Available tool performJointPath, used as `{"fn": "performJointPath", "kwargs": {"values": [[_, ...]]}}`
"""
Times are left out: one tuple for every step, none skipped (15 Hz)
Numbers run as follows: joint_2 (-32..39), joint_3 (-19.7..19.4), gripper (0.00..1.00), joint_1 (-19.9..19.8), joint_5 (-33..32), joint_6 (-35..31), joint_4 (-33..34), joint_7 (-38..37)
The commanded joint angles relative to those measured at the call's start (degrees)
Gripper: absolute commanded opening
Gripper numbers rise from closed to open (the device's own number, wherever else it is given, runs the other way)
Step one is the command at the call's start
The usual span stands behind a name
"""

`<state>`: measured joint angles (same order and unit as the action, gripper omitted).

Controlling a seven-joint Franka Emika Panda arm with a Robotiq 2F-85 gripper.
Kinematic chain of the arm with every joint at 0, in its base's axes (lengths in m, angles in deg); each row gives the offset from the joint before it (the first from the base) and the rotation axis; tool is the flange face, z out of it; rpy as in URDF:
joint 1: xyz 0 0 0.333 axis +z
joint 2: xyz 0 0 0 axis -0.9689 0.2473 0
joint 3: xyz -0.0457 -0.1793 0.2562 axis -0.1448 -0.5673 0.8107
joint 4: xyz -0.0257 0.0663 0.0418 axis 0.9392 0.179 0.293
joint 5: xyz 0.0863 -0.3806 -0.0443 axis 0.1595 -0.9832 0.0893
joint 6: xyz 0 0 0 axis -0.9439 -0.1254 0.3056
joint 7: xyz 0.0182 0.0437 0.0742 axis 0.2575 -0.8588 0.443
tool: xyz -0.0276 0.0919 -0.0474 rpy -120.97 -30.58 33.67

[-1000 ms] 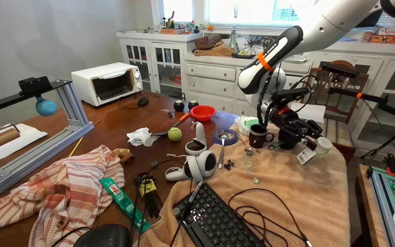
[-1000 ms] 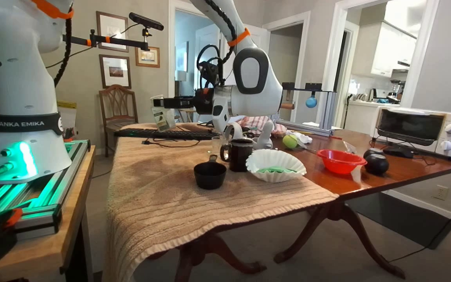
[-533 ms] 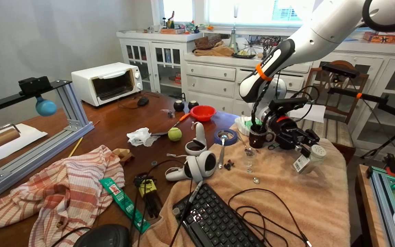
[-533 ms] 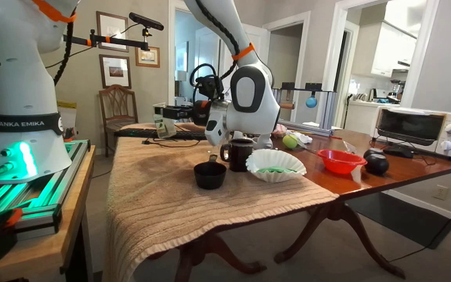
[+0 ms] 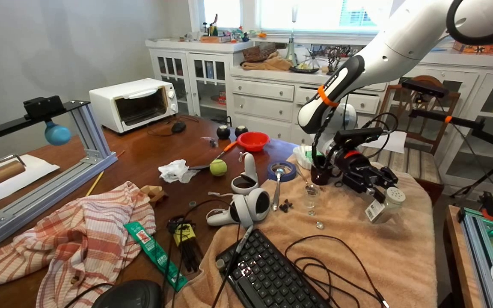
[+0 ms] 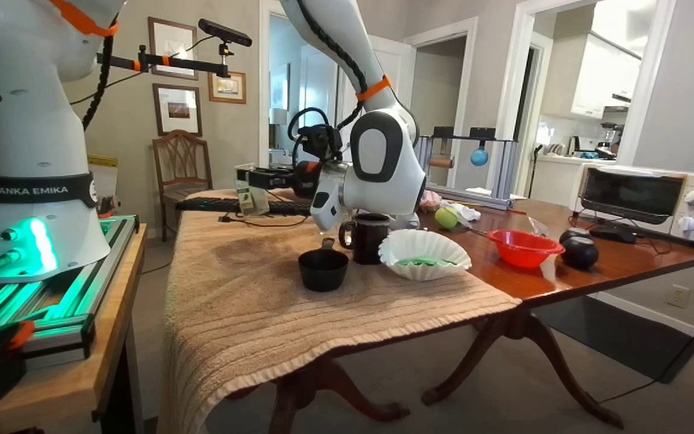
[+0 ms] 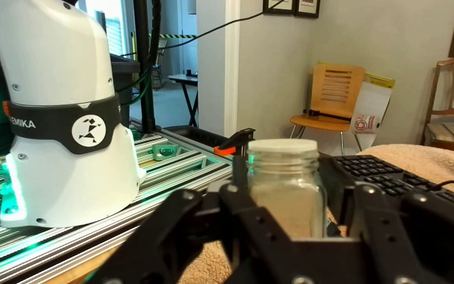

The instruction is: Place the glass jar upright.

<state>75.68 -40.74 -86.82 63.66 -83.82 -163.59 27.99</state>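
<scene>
The glass jar (image 5: 384, 209) is clear, with a pale perforated lid and a white label. My gripper (image 5: 386, 187) is shut on it from two sides, near the towel's right part. In an exterior view the jar (image 6: 252, 196) leans slightly, lid toward the robot base. It hangs low over the towel (image 6: 232, 277); whether its bottom touches the cloth I cannot tell. The gripper (image 6: 246, 176) points level. In the wrist view the jar (image 7: 286, 201) stands between the two fingers (image 7: 284, 173), lid up; its lower part is hidden by the gripper.
A dark mug (image 6: 372, 238), a black cup (image 6: 323, 269) and a white paper filter (image 6: 422, 253) stand near the arm. A small clear glass (image 5: 311, 197), blue tape (image 5: 288, 174), controllers (image 5: 250, 205), cables and a keyboard (image 5: 268, 269) lie further off. The towel's edge (image 5: 434, 239) is close to the jar.
My gripper has moved down toward the towel with the jar in it. The jar leans less than it did a second ago. The other objects have not moved.
</scene>
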Motion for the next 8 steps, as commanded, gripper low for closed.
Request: {"fn": "performJointPath", "kwargs": {"values": [[-1.8, -0.1, 0.24, 1.7, 1.4, -3.0, -3.1, -0.7], [-2.6, -0.2, 0.24, 1.8, 1.9, -4.1, -4.4, 0.0], [-3.7, -0.2, 0.24, 1.5, 2.9, -5.5, -6.2, 1.2], [-4.8, -0.2, 0.24, 1.4, 3.9, -6.9, -8.0, 2.2], [-6.4, -0.3, 0.24, 1.0, 5.5, -8.8, -10.8, 3.6], [-7.5, -0.4, 0.24, 0.8, 6.8, -10.3, -12.8, 4.9], [-8.6, -0.4, 0.24, 0.6, 8.0, -11.5, -15.0, 6.1], [-9.5, -0.5, 0.24, 0.4, 8.9, -12.5, -16.7, 7.1]]}}
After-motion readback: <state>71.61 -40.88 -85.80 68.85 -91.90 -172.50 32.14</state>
